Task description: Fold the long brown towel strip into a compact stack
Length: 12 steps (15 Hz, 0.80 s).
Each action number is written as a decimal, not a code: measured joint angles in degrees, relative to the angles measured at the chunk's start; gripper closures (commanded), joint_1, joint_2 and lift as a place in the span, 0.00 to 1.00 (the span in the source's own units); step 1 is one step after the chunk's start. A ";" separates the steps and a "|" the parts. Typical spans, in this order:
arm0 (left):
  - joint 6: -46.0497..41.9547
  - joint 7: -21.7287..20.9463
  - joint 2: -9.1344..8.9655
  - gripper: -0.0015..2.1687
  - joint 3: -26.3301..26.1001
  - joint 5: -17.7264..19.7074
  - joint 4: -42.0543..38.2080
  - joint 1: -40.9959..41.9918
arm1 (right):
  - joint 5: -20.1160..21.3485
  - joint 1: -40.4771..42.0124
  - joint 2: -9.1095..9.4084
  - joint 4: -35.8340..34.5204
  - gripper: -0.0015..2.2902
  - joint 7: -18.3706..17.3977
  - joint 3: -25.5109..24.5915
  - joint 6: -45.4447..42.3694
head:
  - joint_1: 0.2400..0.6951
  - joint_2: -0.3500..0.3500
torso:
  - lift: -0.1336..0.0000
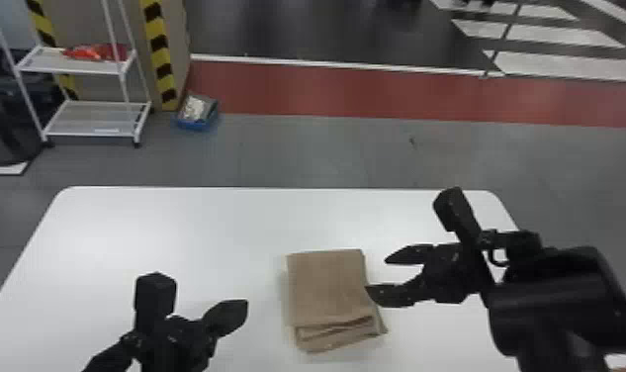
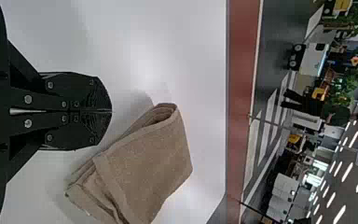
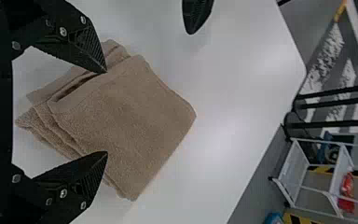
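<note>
The brown towel (image 1: 326, 287) lies folded into a layered, roughly square stack on the table, right of centre, its loose layers facing the near edge. Beside its right edge is my right gripper (image 1: 380, 277), open, the lower fingertip at the towel's side. My left gripper (image 1: 232, 314) is left of the towel, apart from it. In the left wrist view, the left gripper (image 2: 111, 111) is shut with nothing between its fingers, near the towel (image 2: 144, 163). The right wrist view has the right gripper (image 3: 106, 112) spread over the towel (image 3: 126, 107), with no cloth pinched.
The white table (image 1: 178, 222) has its far edge behind the towel. Beyond it, on the floor, are a white shelf rack (image 1: 79, 118) with a red item and a blue bin (image 1: 198, 118) at the left.
</note>
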 measured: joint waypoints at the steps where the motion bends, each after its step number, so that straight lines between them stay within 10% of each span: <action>1: -1.56 0.32 0.03 0.67 0.21 -0.05 0.00 0.00 | -3.73 0.00 0.39 -0.48 0.02 -1.43 -3.51 0.17 | 1.00 0.26 | 1.00; 6: -11.88 2.68 -0.18 0.41 0.80 -2.33 0.07 -0.32 | -15.55 1.90 3.50 0.96 0.02 -15.09 -14.44 -8.96 | 1.00 0.19 | 1.00; 8: -13.42 4.05 -0.48 0.04 1.26 -3.30 0.07 -1.43 | -19.12 2.41 5.03 2.55 0.02 -19.17 -17.24 -13.77 | 1.00 0.18 | 1.00; 12: -14.83 9.08 -0.62 0.01 1.59 -3.77 -0.41 -5.17 | -28.00 2.48 6.26 4.04 0.02 -24.29 -20.61 -20.53 | 1.00 0.20 | 1.00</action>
